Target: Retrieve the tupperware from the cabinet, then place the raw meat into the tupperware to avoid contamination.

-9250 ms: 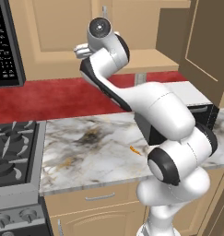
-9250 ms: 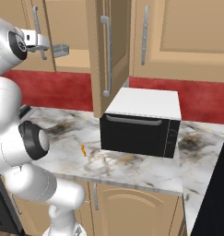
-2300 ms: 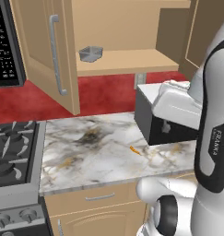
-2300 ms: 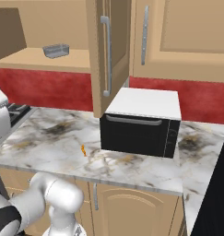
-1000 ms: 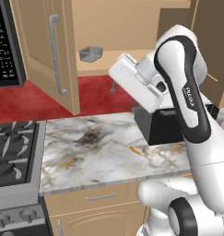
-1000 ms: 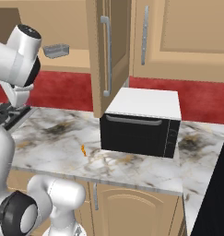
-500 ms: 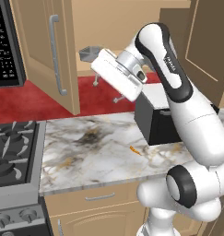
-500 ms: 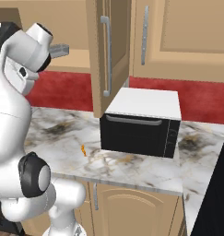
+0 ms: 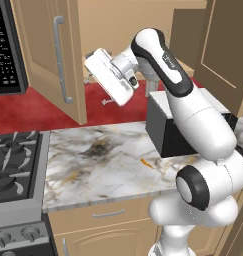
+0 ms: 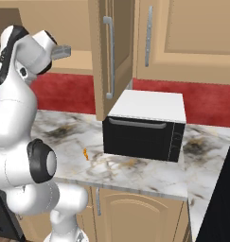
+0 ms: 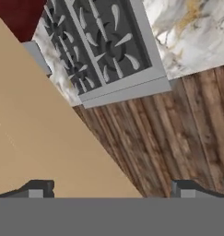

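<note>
- The hand (image 9: 95, 89) is raised in front of the open cabinet (image 9: 133, 25), just right of the left door (image 9: 50, 55), with its two fingers pointing left and slightly down in the left base view.
- Its fingers stand as wide apart as they go and nothing sits between them — in the hand view the two dark tips (image 11: 37, 188) rise far apart at the bottom with only the scenery behind them.
- The hand view looks down past a tan door panel (image 11: 39, 133) onto the stove (image 11: 99, 46), a strip of wooden floor (image 11: 178, 138) and a corner of the marble desk (image 11: 191, 32).
- The tupperware (image 10: 61, 51) rests on the cabinet shelf; in the right base view it is a small grey tray poking out just beside the white wrist, and whether the two touch I cannot tell.
- The raw meat (image 9: 146, 163) lies on the desk (image 9: 93, 165) as a thin orange sliver, just in front of the black microwave (image 10: 145, 125) and well below the hand.
- In the right base view the same sliver (image 10: 85, 153) lies near the microwave's left front corner, apart from it.
- The stove (image 9: 13, 165) adjoins the desk on the left.
- Both cabinet doors are swung open.
</note>
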You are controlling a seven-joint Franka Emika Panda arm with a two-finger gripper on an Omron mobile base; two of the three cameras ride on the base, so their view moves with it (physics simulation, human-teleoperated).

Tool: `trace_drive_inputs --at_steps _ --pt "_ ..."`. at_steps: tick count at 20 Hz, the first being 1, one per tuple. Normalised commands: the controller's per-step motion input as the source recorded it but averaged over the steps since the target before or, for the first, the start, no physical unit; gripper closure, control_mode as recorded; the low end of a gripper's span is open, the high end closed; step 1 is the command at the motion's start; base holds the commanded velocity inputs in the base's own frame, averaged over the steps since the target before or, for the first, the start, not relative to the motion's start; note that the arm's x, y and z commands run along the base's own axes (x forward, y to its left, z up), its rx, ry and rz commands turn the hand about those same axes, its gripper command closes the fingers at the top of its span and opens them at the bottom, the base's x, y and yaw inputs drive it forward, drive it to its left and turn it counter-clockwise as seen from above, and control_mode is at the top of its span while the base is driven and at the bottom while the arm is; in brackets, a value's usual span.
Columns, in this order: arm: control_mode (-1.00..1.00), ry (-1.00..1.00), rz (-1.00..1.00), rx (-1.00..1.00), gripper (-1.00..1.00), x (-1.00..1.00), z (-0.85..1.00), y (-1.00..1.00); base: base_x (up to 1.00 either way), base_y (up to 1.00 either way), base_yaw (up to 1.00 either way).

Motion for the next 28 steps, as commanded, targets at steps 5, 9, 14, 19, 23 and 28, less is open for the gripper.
trace_drive_inputs --at_steps 5,9,14,19,23,28 --pt "-1.00 0.00 -0.12 0.22 -1.00 0.24 -0.20 0.54 0.00 0.00 0.00" --pt "-1.00 0.02 -0.07 0.10 -1.00 0.11 -0.23 0.75 0.00 0.00 0.00" --pt "-1.00 0.03 -0.01 0.13 -1.00 0.03 -0.01 0.71 0.00 0.00 0.00" --pt "-1.00 0.06 0.00 0.11 -1.00 0.06 0.00 0.70 0.00 0.00 0.00" --pt "-1.00 0.02 -0.01 0.03 -1.00 0.07 -0.01 0.55 0.00 0.00 0.00" --pt "-1.00 0.05 -0.01 0.01 -1.00 -0.02 0.00 0.06 0.00 0.00 0.00"
